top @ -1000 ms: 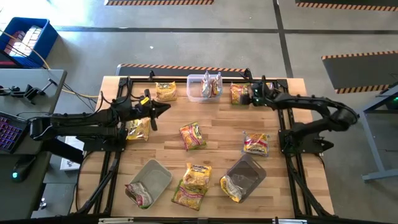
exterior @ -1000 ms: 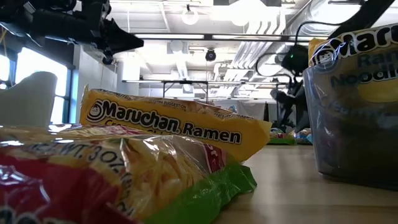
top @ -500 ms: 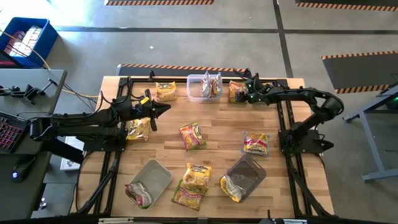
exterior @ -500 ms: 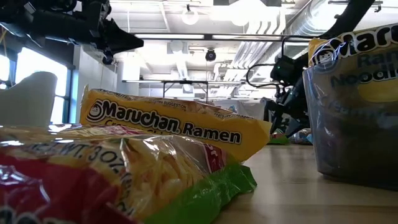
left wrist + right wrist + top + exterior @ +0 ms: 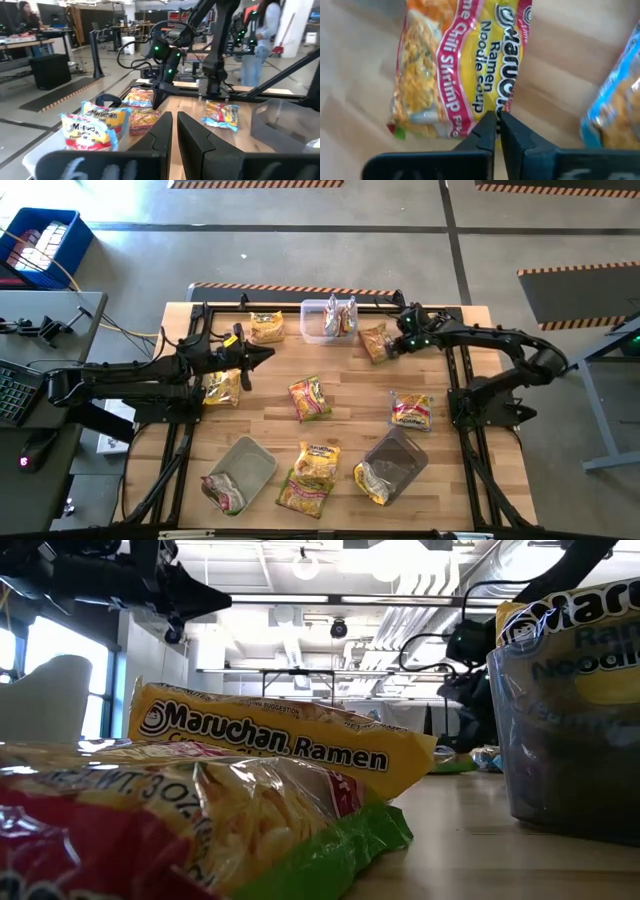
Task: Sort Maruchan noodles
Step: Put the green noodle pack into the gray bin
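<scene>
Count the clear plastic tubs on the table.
3. One tub stands at the far edge holding packets; one lies near the front left; one lies near the front right, each with a packet. None seems hidden.

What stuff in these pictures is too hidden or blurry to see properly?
- Low view: the clear plastic tub is cut off by the right edge.
- Right wrist view: the blue-edged crinkly packet is blurred and cut off.
- High view: the print on the silver packets in the clear rectangular tub is too small.
</scene>
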